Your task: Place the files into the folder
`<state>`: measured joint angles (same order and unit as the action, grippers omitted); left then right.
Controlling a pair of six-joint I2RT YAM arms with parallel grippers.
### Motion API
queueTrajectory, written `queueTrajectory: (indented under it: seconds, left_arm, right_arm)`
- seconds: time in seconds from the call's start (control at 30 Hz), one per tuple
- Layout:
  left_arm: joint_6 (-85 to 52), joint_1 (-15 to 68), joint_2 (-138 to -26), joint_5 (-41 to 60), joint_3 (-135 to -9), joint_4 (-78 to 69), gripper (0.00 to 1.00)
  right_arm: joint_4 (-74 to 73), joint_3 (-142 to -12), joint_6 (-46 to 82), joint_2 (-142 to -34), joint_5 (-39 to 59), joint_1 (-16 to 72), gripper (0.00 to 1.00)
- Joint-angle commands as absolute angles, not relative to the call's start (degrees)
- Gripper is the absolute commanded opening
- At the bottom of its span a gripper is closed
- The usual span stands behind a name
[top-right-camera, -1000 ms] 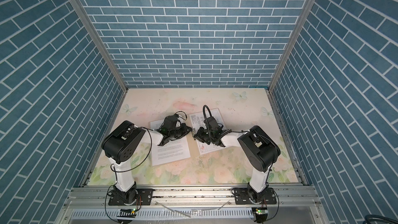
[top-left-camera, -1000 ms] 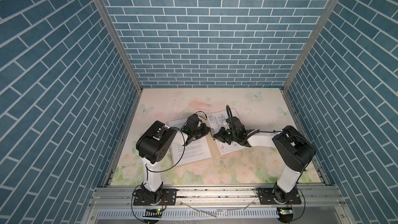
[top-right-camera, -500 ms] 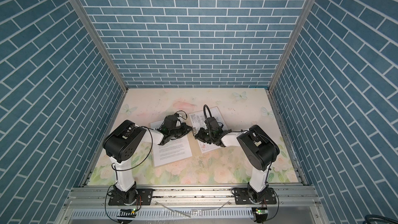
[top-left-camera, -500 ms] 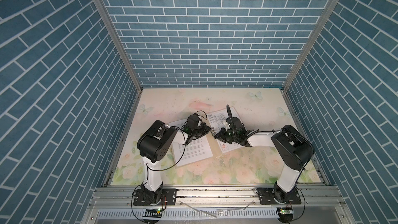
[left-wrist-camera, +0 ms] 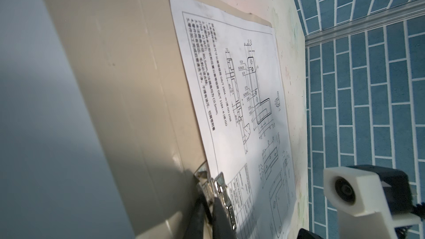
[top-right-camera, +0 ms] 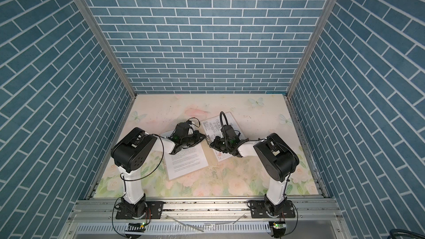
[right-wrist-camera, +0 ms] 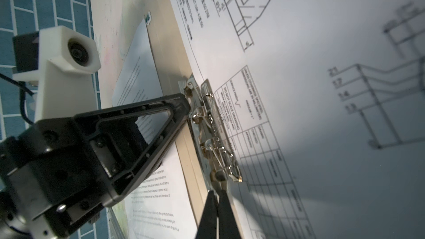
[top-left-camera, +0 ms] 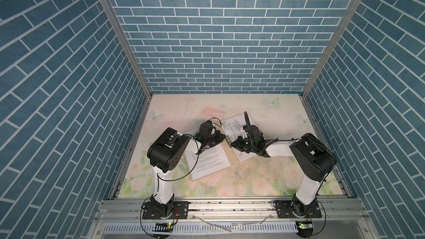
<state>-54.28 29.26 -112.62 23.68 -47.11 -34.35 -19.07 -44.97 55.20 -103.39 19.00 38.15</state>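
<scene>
The tan folder [left-wrist-camera: 128, 77] lies open on the table. The printed text sheet [top-left-camera: 208, 162] rests on its left half and the line-drawing sheet [top-left-camera: 232, 126] on its right half. In the left wrist view, my left gripper [left-wrist-camera: 210, 195] is shut on one end of the metal clip [left-wrist-camera: 220, 185] at the spine. My right gripper [right-wrist-camera: 217, 193] is shut with nothing between its fingers. Its tips press the other end of the clip [right-wrist-camera: 211, 129]. In both top views the left gripper [top-right-camera: 203, 137] and the right gripper [top-right-camera: 212, 145] meet over the spine.
The floral table [top-left-camera: 264, 175] is boxed in by blue brick walls on three sides, with a metal rail [top-left-camera: 230, 205] along the front. Both arms fold low over the folder [right-wrist-camera: 170, 70], and the right wrist camera [left-wrist-camera: 345, 189] sits close to the left gripper.
The left arm has crept slightly to the right. The text sheet's near corner has drifted right with it. Both grippers stay shut at the clip.
</scene>
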Motion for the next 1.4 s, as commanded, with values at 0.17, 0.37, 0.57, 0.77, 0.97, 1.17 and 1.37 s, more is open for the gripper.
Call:
queueTrajectory:
  seconds: [0.17,0.37,0.57,0.77,0.97,1.17,1.37]
  left_arm:
    - [-51.8,29.3,-116.1,24.3,-45.8,-25.7,0.11]
    - [-52.9,29.3,-116.4,24.7,-45.7,-27.3,0.11]
    - [-53.8,29.3,-116.2,24.4,-45.0,-27.9,0.12]
    - [-54.4,29.3,-116.1,24.4,-44.6,-29.1,0.12]
    - [-54.8,29.3,-116.1,26.0,-44.6,-31.8,0.13]
    - [-54.4,29.3,-116.8,29.0,-45.4,-34.2,0.15]
    - [-53.1,29.3,-118.0,32.3,-47.2,-34.6,0.17]
  right_arm:
    - [-1.1,-42.3,51.5,-109.7,5.8,35.5,0.00]
    - [1.3,-42.9,50.7,-111.3,1.9,35.5,0.00]
    - [1.4,-42.8,52.1,-110.7,1.4,35.5,0.00]
    - [0.0,-43.6,56.6,-108.0,4.7,37.3,0.00]
    - [-1.9,-44.0,59.6,-106.0,8.8,39.3,0.03]
    - [-1.0,-44.3,58.1,-100.8,8.0,39.4,0.14]
    - [1.6,-46.1,52.5,-93.7,5.6,39.0,0.39]
